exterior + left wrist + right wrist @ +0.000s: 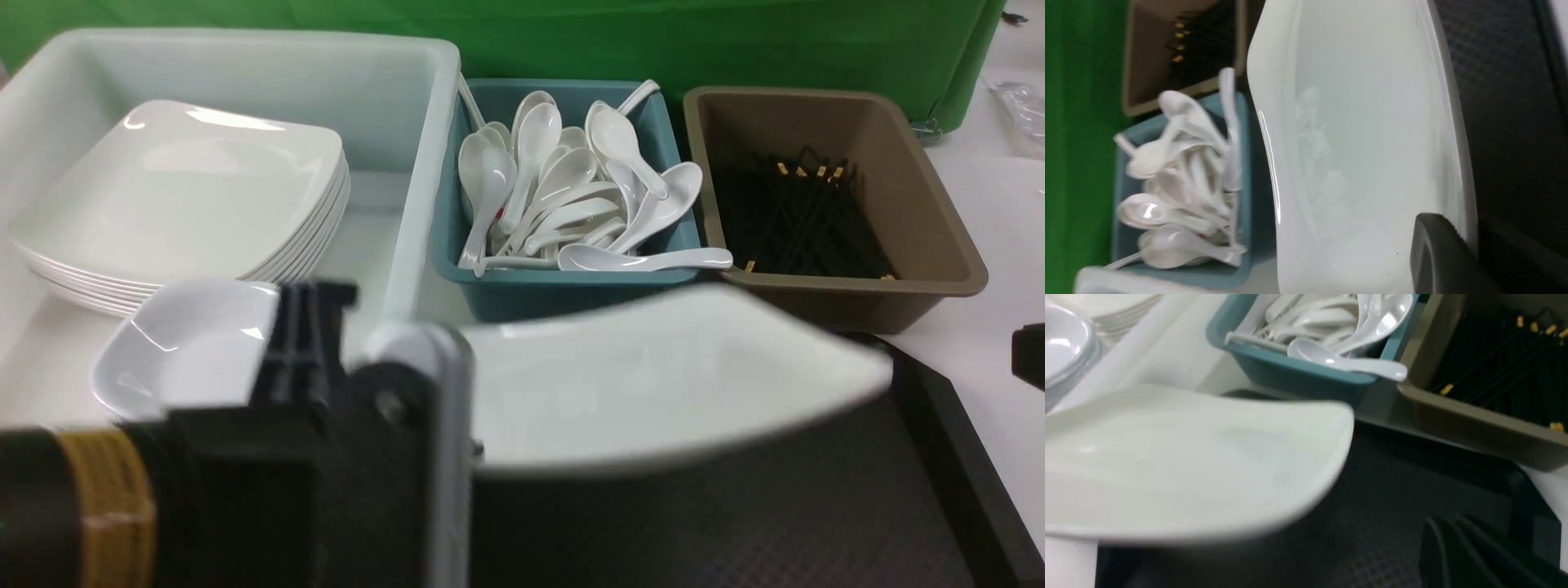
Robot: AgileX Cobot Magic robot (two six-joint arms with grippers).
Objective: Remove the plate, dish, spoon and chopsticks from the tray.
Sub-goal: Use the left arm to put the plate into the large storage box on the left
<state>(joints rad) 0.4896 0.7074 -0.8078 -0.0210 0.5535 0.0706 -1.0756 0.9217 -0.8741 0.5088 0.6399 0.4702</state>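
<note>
While left claw [1434, 239] clamps plate [653, 376] over tray [951, 441], teal tub [571, 296], brown tub [857, 304] just beyond; right claw [1470, 555] state unclear.

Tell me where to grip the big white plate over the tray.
Pinch the plate by its thin raised rim on the robot's left side, coming in edge-on. It is too wide to span; the left pincer grips that rim now, plate tilted above the tray.

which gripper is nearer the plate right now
Left. The left gripper clamps the plate at its rim, holding it above the tray; the right gripper hangs by the tray's right side, apart from the plate.
</note>
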